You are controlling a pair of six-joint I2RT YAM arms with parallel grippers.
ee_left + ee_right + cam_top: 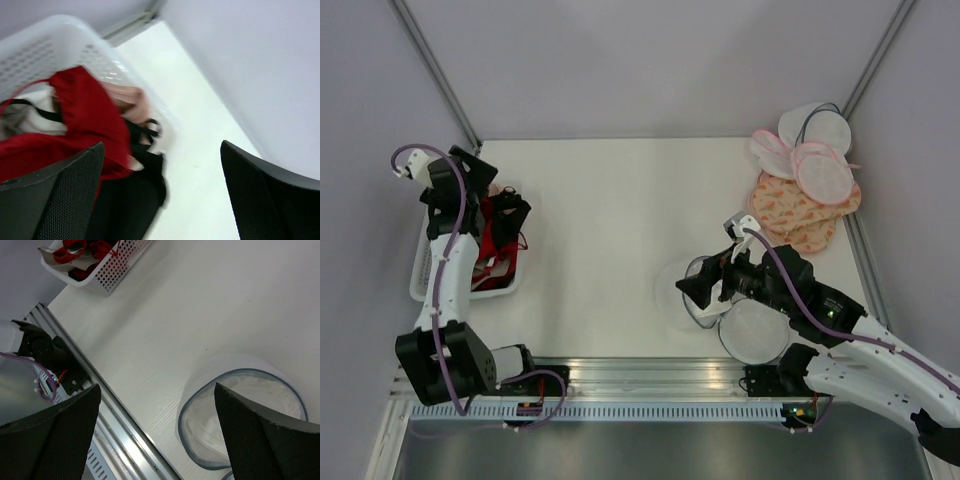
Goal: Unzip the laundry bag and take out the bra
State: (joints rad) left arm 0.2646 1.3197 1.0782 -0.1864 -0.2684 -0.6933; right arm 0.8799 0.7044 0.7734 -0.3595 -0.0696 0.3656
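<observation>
The laundry bag (pixel 752 332) of white mesh with a dark grey zipper rim lies unzipped at the front right, its two halves spread apart. In the right wrist view one open half of the laundry bag (pixel 240 415) lies right beside the right finger and shows only white mesh inside. My right gripper (pixel 694 289) (pixel 157 390) hovers open high above it, holding nothing. My left gripper (pixel 512 213) (pixel 161 150) is open over the white basket (pixel 420 270) at the left. A black bra (pixel 135 200), blurred, lies below its jaws beside a red garment (pixel 85 115).
The perforated basket (pixel 50 30) (pixel 117 270) holds several red and black garments. Pink-rimmed white round bags (pixel 815 165) and peach patterned bags (pixel 790 215) are piled at the back right. A metal rail (pixel 640 375) runs along the near edge. Walls close in on both sides.
</observation>
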